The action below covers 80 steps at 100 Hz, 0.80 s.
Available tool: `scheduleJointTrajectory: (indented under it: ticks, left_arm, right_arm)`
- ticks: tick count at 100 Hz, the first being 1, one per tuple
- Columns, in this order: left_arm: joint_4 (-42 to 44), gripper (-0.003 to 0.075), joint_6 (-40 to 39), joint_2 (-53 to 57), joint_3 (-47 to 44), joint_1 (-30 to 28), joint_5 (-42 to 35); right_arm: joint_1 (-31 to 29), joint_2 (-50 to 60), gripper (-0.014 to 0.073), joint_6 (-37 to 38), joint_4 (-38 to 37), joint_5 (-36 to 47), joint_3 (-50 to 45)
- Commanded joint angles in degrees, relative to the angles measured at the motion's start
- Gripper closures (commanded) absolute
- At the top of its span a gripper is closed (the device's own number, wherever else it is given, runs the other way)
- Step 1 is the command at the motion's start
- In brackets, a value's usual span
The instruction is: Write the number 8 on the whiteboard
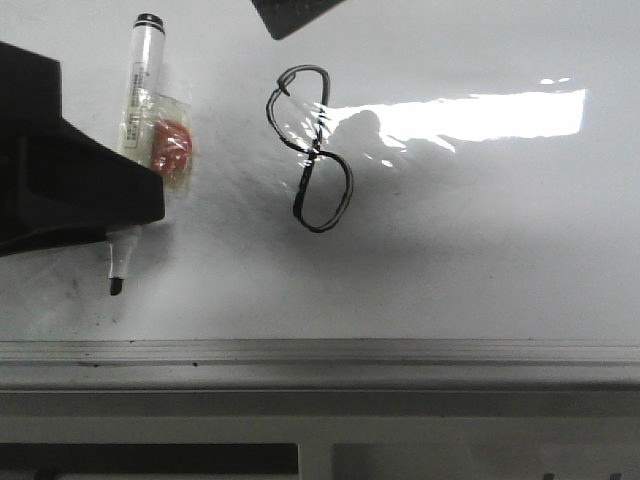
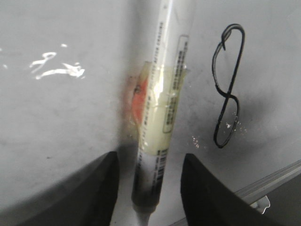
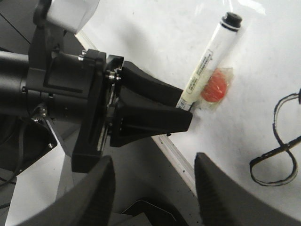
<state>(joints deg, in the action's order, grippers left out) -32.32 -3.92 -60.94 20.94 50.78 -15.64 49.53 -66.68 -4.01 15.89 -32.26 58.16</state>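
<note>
The number 8 [image 1: 313, 152] is drawn in thin black line, slanted, on the whiteboard [image 1: 480, 260]. It also shows in the left wrist view [image 2: 229, 96] and the right wrist view [image 3: 282, 146]. A white marker [image 1: 140, 80] lies on the board left of the 8, dark tip [image 1: 117, 285] towards the ledge. Clear tape with a red blob [image 1: 173, 145] sticks to its barrel. My left gripper [image 2: 149, 188] is open, and the marker [image 2: 160, 108] lies between its fingers with a gap on each side. My right gripper [image 3: 154, 188] is open and empty.
A grey-white ledge [image 1: 400, 352] runs along the board's lower edge. Bright glare [image 1: 480, 115] lies right of the 8. A dark part [image 1: 295, 15] juts in at the top of the front view. The left arm's black body [image 3: 61, 99] fills the left of the right wrist view.
</note>
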Motion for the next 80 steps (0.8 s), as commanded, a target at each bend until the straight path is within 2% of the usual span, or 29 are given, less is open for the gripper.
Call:
scheduleJointTrajectory:
  ticks: [1,9,24,29,32,34,35,36,44,63,73,80]
  left_arm:
    - [-0.2,0.0365,-0.6,1.0,1.6,0.2,-2.9]
    - [-0.2,0.0365,-0.6,2.6,1.6,0.2,-2.4]
    - [0.6,0.0372,-0.1,8.0,1.6,0.2,0.6]
    - [1.3,0.0415,0.0,10.4,1.6,0.2,2.2]
    - [2.2,0.0473,0.0,12.4,1.6,0.2,3.5]
    - [3.1,0.0501,0.0,13.6,1.6,0.2,4.7]
    - [3.6,0.0547,0.0,14.4,1.6,0.2,5.4]
    - [3.8,0.0547,0.0,14.4,1.6,0.2,5.8]
    - [6.4,0.0745,0.0,19.6,1.5,0.2,9.7]
    - [16.4,0.0741,0.1,32.0,-1.4,0.2,11.8]
    - [22.4,0.0741,0.1,38.2,-4.2,0.2,11.9]
    - [22.9,0.0741,0.1,42.2,-6.5,0.2,12.2]
  right_arm:
    - [-0.2,2.6,0.0281,0.0,-1.4,3.8,1.6]
    - [-0.2,4.5,0.0348,0.0,-3.7,3.7,1.1]
    - [-0.2,10.8,0.0569,0.0,-5.3,6.5,-3.6]
    - [-0.2,13.4,0.0636,0.0,-6.3,8.2,-6.3]
    - [-0.2,15.0,0.0666,0.0,-6.9,9.3,-8.4]
    - [-0.2,16.2,0.0663,0.0,-7.2,10.3,-9.3]
    - [-0.2,17.0,0.0663,0.0,-7.4,11.1,-10.8]
    - [-0.2,17.4,0.0663,0.0,-7.4,11.4,-10.8]
    - [-0.2,22.6,0.0663,-0.3,-8.8,16.1,-16.6]
    - [-0.2,37.2,0.0663,-0.6,-11.0,25.6,-30.2]
    - [-0.2,44.5,0.0663,-0.6,-11.1,25.5,-36.5]
    - [-0.2,49.5,0.0663,-0.6,-11.1,24.2,-40.2]
